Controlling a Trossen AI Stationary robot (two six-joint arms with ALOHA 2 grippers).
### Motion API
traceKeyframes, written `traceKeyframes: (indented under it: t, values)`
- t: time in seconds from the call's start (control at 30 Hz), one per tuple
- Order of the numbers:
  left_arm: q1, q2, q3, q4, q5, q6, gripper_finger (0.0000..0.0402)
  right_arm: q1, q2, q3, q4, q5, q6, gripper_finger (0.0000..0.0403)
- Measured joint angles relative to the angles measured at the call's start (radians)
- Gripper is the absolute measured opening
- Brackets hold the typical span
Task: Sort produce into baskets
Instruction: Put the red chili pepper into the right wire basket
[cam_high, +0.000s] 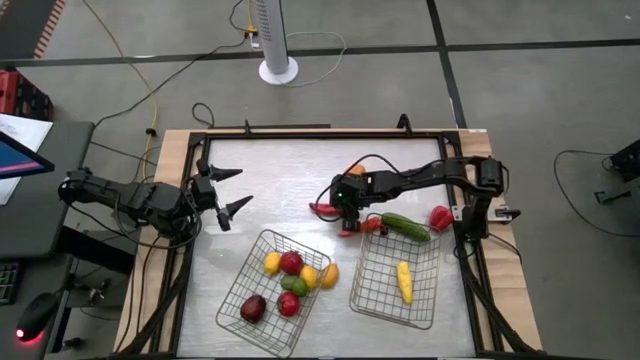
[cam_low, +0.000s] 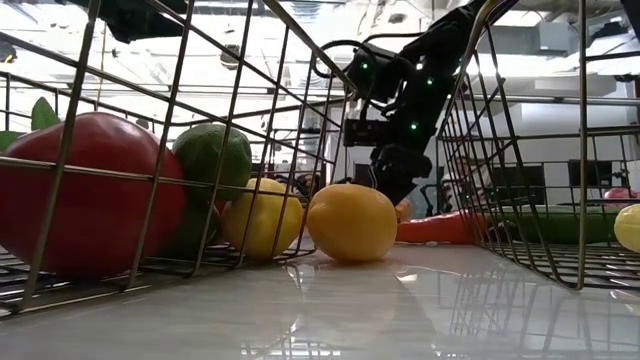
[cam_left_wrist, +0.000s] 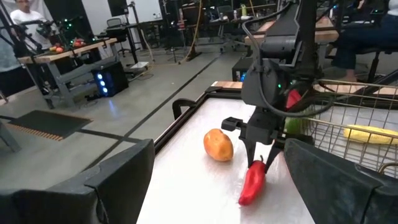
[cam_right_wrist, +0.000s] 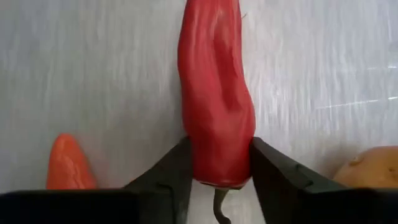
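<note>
My right gripper (cam_high: 346, 208) stands over the middle of the table, shut on a red chili (cam_right_wrist: 214, 93), which also shows in the left wrist view (cam_left_wrist: 251, 182). An orange round piece (cam_left_wrist: 217, 144) lies just beyond it. My left gripper (cam_high: 232, 191) is open and empty at the table's left side. The left wire basket (cam_high: 248, 262) holds yellow, red, green and maroon pieces. The right wire basket (cam_high: 362, 292) holds a yellow piece (cam_high: 404, 281). A green cucumber (cam_high: 405, 227) lies across its far rim. My right gripper pinches the red chili between its two fingers (cam_right_wrist: 171, 171) at its stem end (cam_right_wrist: 217, 177). The fingers come from above, pointing down, across the chili. The chili's body stretches away from the fingers low along the table top, toward the table's left (cam_left_wrist: 244, 196).
A second orange-red long piece (cam_high: 349, 231) lies by the right basket's far left corner. A red round piece (cam_high: 440, 217) lies near the right arm's base. Free table lies between my left gripper and the chili.
</note>
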Motion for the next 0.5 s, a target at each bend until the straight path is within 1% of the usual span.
traceKeyframes:
  t: [0.07,0.23,0.33,0.5]
  values:
    - [0.0,0.0,0.0,0.0,0.0,0.0,0.0345,-0.005,0.023,0.004,0.007,-0.005,0.0,0.014]
    - [0.0,-0.001,0.0,-0.001,0.0,0.008,0.0345,-0.004,0.026,0.021,-0.013,-0.002,-0.001,0.0138]
    - [0.0,-0.001,0.0,-0.001,0.0,0.015,0.0345,-0.002,0.018,0.094,-0.145,0.04,-0.01,0.0139]
    - [0.0,-0.001,0.0,-0.001,-0.001,0.019,0.0345,0.016,-0.003,0.311,-0.44,0.108,0.0,0.0158]
